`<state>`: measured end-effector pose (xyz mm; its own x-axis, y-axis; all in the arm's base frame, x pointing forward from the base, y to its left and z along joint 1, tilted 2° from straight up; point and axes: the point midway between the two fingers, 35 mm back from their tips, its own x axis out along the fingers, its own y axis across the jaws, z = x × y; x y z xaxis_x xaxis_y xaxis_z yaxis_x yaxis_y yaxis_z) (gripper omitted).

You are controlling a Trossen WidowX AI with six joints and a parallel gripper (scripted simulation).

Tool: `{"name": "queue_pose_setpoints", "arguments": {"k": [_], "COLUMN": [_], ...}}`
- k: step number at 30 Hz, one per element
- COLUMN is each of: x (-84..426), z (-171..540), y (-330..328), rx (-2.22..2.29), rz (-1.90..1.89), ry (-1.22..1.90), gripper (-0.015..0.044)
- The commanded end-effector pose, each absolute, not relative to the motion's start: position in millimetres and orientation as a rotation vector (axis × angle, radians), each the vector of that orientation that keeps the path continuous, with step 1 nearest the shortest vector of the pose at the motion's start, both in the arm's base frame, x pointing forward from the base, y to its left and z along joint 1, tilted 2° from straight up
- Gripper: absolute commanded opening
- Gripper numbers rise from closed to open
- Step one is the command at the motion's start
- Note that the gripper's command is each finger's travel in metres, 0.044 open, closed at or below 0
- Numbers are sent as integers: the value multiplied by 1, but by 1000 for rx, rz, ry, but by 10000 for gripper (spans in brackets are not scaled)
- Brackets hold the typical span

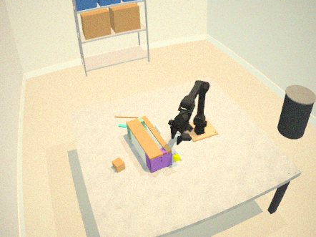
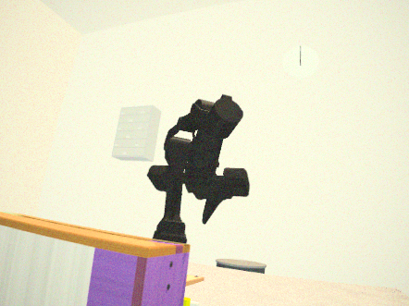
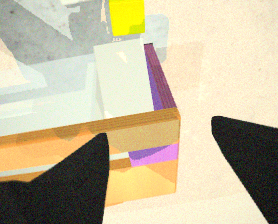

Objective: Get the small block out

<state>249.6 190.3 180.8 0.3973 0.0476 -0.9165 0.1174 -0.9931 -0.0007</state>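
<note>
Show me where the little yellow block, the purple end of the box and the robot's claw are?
yellow block (image 3: 127, 16): wrist view, top face.
purple end (image 1: 159, 161): top view, end wall.
gripper (image 3: 160, 165): wrist view, gap between fingertips.

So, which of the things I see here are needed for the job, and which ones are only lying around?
Needed for the job:
- yellow block, on the table beside the box's purple end
- clear-fronted box
- end effector, open and holding nothing
- table

Only lying around:
- orange cube
- thin wooden stick
- teal piece behind the box
- dark bin
- shelving unit
</note>
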Motion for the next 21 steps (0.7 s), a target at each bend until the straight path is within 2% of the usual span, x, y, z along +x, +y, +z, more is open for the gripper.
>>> {"name": "queue_pose_setpoints", "arguments": {"k": [1, 9, 21], "x": [250, 247, 247], "z": [172, 87, 76], "y": [190, 184, 184], "rx": [2557, 2557, 2557], "rz": [-1672, -1672, -1672], "ry": [159, 158, 158], "gripper": [285, 285, 285]}}
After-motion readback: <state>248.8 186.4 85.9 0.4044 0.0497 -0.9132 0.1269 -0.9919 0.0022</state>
